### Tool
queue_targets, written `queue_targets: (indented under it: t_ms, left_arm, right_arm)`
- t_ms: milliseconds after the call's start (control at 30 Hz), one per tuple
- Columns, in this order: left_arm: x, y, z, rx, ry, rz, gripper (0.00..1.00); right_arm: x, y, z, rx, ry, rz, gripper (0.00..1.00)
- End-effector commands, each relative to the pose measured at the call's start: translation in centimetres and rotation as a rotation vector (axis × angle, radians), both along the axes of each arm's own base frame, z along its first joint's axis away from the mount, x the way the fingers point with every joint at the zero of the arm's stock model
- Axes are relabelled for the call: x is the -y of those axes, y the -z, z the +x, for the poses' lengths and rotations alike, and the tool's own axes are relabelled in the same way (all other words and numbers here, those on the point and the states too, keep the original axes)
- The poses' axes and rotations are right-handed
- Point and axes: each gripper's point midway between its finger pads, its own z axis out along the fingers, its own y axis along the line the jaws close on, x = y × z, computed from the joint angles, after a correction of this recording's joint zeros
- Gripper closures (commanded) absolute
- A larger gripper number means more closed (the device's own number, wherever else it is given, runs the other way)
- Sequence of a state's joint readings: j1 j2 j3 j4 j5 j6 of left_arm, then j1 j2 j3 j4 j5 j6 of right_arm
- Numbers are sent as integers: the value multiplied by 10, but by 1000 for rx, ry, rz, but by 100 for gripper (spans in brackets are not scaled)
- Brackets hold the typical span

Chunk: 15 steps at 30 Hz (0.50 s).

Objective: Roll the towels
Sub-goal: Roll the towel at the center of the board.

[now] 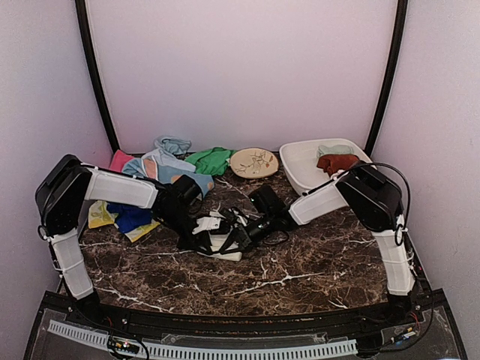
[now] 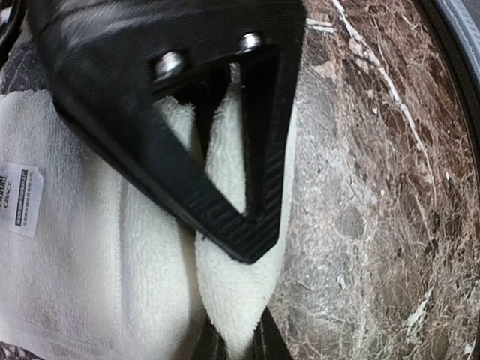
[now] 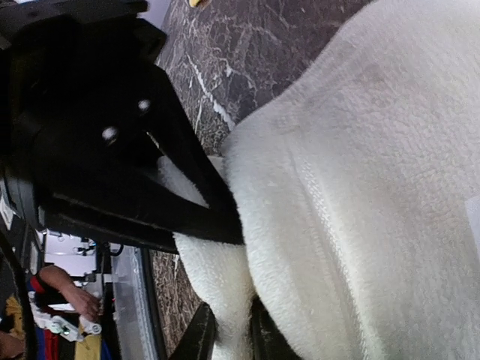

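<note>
Left end effector [image 2: 240, 292]: pinched shut on towel [image 2: 90, 285] edge.
Right end effector [image 3: 225, 277]: opening around the towel (same edge, it seems).
Your roll: move both together, low over desk [image 1: 300, 270], tight turns.

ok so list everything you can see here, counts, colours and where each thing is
white towel: one, white, centre of table, between the fingers of both grippers
towel pile: several, pink, light blue, green, yellow, blue, back left of table
dark red towel: one, dark red, in the tub
pale towel: one, pale greenish, in the tub behind the red one
plate: one, cream with pattern, back centre
tub: one, white, back right
table: one, dark brown marble
left gripper: one, black, shut on a towel fold
right gripper: one, black, opening around the towel's edge
</note>
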<state>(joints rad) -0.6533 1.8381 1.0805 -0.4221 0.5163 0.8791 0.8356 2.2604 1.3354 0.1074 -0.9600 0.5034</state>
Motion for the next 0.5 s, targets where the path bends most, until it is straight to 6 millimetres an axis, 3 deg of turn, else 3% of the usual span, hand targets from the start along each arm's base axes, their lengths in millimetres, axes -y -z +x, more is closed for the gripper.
queue_targets:
  t_ms: [0, 233, 367, 467]
  left_arm:
    - [-5, -9, -15, -235, -54, -28, 100]
    - [-12, -10, -14, -529, -145, -28, 100]
    - [-10, -7, -9, -591, -169, -9, 100]
    - [-11, -1, -5, -624, -182, 33, 100]
  right_arm:
    - [19, -7, 21, 165, 157, -31, 77]
    - [65, -54, 46, 697, 351, -4, 56]
    - [77, -68, 17, 1021, 288, -23, 54]
    - [69, -63, -9, 1277, 155, -126, 53]
